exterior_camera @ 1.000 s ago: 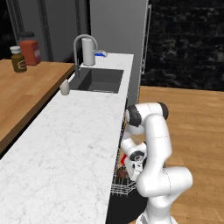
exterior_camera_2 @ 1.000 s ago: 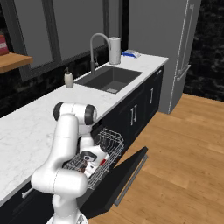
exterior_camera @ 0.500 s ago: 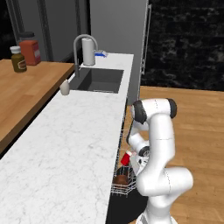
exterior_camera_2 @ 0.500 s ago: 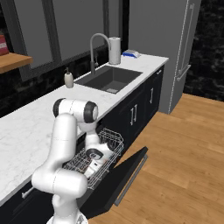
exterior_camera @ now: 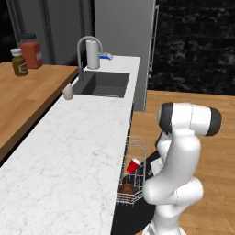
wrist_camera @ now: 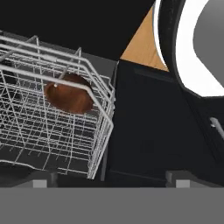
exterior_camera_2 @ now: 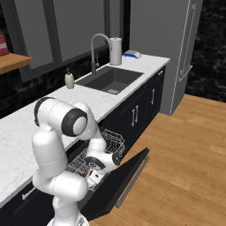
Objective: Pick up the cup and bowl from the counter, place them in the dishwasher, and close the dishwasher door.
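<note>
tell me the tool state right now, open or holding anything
Tool: open, holding nothing; the cup and the bowl already sit in the wire rack.

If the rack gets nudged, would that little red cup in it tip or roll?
Probably. The red cup already leans tilted in the wire rack, not seated upright. Its tapered round shape would likely roll in a curve. It looks small and light, so a bump could shift it toward the brown bowl.
</note>
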Available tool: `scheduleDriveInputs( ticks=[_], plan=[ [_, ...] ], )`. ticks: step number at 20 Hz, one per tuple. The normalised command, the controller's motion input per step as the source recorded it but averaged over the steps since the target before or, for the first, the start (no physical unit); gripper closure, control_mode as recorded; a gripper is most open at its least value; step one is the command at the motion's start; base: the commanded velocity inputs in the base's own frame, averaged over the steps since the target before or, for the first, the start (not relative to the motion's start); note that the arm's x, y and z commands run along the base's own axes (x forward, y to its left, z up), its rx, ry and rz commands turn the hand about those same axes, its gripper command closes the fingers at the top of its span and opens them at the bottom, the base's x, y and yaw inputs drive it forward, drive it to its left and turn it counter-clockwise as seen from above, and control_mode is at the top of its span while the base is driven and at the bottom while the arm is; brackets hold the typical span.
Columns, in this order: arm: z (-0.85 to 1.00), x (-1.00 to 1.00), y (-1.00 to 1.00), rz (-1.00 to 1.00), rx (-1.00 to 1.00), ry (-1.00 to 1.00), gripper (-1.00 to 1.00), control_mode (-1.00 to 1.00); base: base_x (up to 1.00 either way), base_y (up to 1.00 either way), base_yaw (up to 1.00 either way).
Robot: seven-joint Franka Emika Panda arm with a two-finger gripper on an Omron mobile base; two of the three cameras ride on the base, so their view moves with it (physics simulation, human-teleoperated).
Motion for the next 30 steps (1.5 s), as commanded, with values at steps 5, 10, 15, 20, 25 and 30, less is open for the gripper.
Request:
scheduleDriveInputs(
  ticks=[5, 10, 15, 20, 25, 30],
  plan=[
    [1.0, 0.1, -0.89, 0.0, 0.05, -0.13, -1.0, -1.0, 0.0, 0.0, 0.0],
    [1.0, 0.38, -0.88, 0.0, 0.06, -0.1, -1.0, -1.0, 0.0, 0.0, 0.0],
    [0.38, 0.09, -0.98, 0.09, 0.0, -0.24, -1.0, -1.0, 0.0, 0.0, 0.0],
    [0.0, -0.16, -1.0, 0.32, 0.0, -0.33, -1.0, -1.0, 0.0, 0.0, 0.0],
    [-0.03, -0.01, -1.0, 0.41, 0.0, -0.34, -1.0, -1.0, 0.0, 0.0, 0.0],
    [-0.26, 0.0, -0.94, 0.44, 0.0, -0.3, -1.0, -1.0, 0.0, 0.0, 0.0]
  ],
)
